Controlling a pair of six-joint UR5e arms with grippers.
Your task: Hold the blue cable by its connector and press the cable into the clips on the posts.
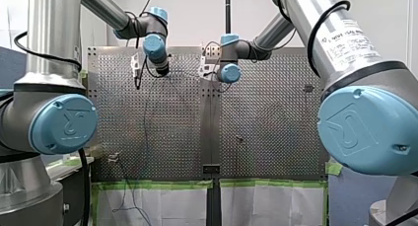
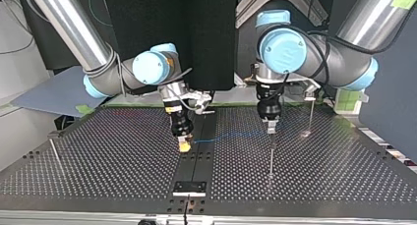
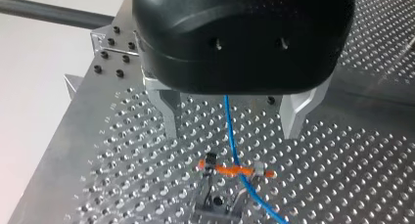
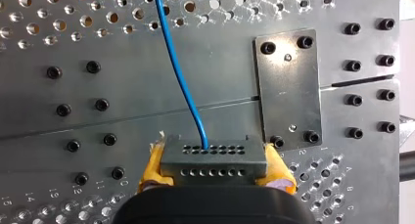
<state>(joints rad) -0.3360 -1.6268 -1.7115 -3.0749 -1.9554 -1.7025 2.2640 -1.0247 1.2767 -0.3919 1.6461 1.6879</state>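
Blue cable [image 4: 178, 72] ends in a grey connector [image 4: 213, 158], a block with two rows of small holes, which is clamped between the yellow pads [image 4: 151, 168] of my right gripper [image 4: 215, 172]. The cable leaves the connector's upper row and runs ahead of the gripper over the perforated table [image 4: 49, 33], beside a black plate [image 4: 288, 89]. In the top view it spans, thin and nearly level, from my right gripper to my left gripper [image 2: 271, 129]. Both grippers point straight down at the table. In the left wrist view the cable passes between the spread metal fingers [image 3: 169, 116], touching neither. It then crosses an orange clip [image 3: 227, 170] on a post [image 3: 208, 185]. Whether it is seated in the clip cannot be told.
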